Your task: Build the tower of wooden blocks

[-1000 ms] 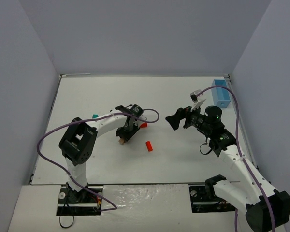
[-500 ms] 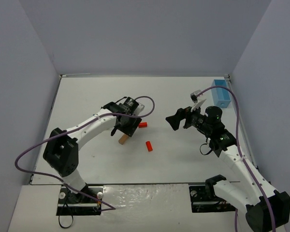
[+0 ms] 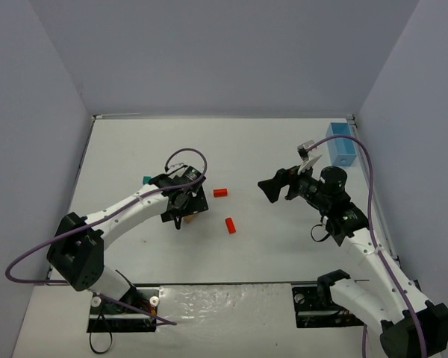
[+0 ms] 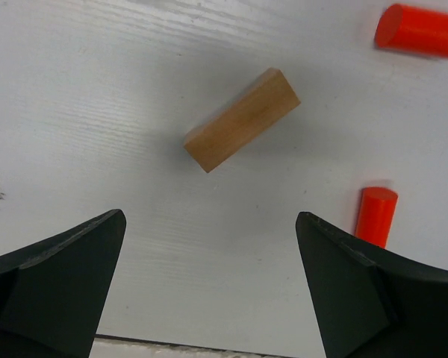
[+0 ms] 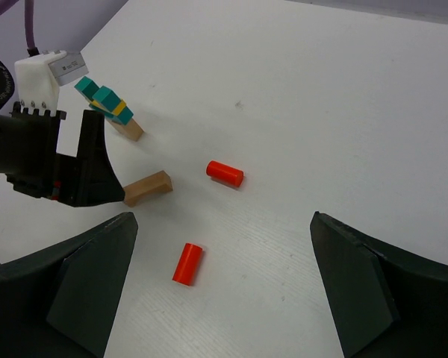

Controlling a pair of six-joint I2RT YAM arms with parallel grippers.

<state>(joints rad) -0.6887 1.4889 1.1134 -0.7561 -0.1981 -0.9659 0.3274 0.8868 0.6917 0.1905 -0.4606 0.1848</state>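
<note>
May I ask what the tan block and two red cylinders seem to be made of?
Tan block: apparently bare wood, matt, faint grain lines along its faces. Red cylinders: probably painted wood; the smooth, even red coat hides any grain, so plastic is possible.
</note>
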